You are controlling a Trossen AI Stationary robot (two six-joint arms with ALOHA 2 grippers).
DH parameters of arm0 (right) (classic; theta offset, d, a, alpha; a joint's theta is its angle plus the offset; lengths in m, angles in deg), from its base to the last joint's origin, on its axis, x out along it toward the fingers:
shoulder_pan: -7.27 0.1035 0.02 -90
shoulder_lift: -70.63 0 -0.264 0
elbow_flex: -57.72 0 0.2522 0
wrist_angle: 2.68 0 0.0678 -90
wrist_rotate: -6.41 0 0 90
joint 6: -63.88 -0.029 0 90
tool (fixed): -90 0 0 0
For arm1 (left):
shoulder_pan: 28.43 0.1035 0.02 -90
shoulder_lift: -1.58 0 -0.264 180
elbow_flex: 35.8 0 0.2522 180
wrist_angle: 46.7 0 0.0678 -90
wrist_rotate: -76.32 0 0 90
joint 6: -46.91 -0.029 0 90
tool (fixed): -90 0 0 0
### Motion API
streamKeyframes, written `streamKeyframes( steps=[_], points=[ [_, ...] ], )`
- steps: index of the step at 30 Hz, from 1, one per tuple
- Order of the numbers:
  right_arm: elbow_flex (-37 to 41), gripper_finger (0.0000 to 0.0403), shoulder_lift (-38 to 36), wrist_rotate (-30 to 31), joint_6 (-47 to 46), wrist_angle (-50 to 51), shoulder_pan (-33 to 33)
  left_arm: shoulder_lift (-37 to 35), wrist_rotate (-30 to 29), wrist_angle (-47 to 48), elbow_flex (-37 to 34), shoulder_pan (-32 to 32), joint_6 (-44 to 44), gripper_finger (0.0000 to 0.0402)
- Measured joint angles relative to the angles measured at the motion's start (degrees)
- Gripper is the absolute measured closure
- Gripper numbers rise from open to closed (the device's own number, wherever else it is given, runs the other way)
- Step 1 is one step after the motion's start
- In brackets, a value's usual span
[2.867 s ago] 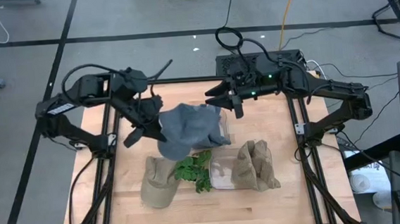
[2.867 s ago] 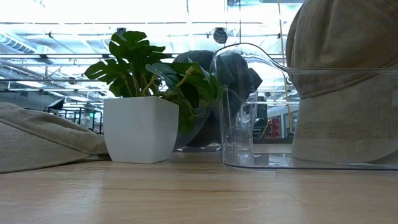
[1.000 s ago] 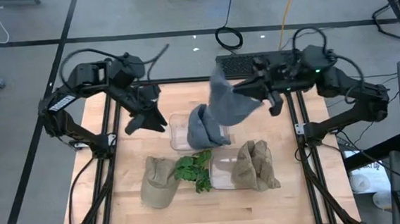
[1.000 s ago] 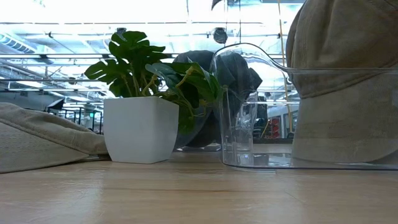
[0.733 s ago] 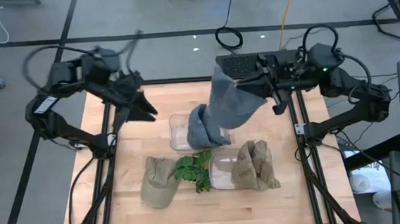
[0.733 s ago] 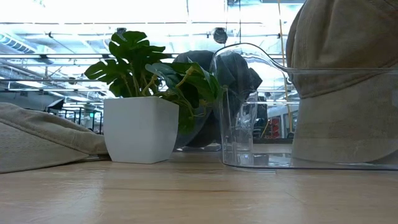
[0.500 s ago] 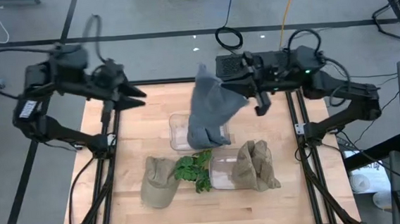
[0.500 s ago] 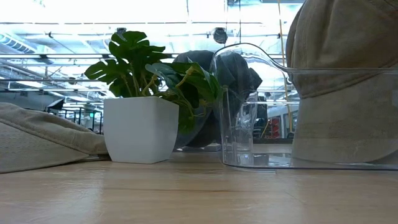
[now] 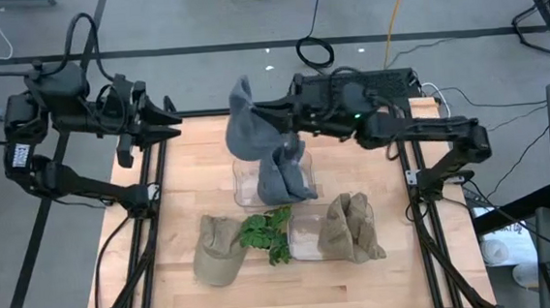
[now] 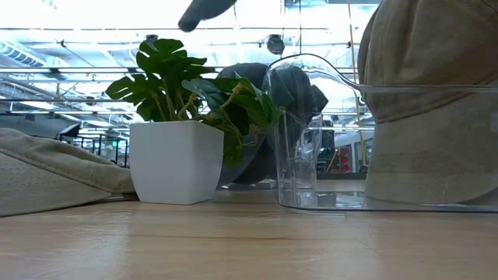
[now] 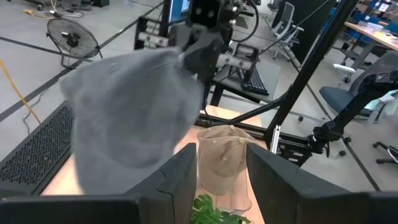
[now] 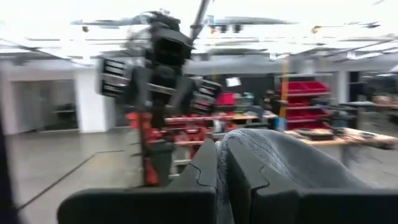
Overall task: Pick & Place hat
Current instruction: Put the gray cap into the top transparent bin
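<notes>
— At the frame's centre, what hangs over the clear bin [image 9: 248, 180]?
— A grey hat [image 9: 267, 147], clamped in the right gripper [image 9: 289, 121].
— And upper left?
— The left gripper [image 9: 172, 120], jaws apart, holding nothing.

Four hats are on show: two grey hats [image 9: 267, 145] at about twelve o'clock of the table's middle, one tan hat [image 9: 216, 250] lying on the wood at seven o'clock, and another tan hat [image 9: 350, 228] at five o'clock. There are two clear bins [image 9: 246, 180], one at twelve and one [image 9: 300, 240] at five. A single potted plant [image 9: 267, 234] stands at six o'clock. Two arms work the table, so two grippers: the left gripper [image 9: 169, 120] at ten, the right gripper [image 9: 270, 106] at twelve.
</notes>
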Motion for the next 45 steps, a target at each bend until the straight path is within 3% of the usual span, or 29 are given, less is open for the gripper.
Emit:
streamKeyframes(
  steps=[10,20,29,45],
  points=[
    [0.0,0.0403,6.3,22.3,8.9,-5.0,5.6,0.1,-0.1,1.2,0.0,0.0,-0.2,0.0254],
    [-0.1,0.0403,7.9,39.9,12.9,-5.2,11.4,-0.1,-6.8,1.4,0.0,0.0,-0.7,0.0254],
    [-0.1,0.0403,11.2,41.0,9.8,-4.3,13.9,-0.1,-10.6,1.0,0.0,0.0,-0.3,0.0254],
    [-0.2,0.0403,17.3,45.1,5.3,1.6,15.0,-0.1,-10.1,1.0,0.0,0.0,0.2,0.0254]
  ],
)
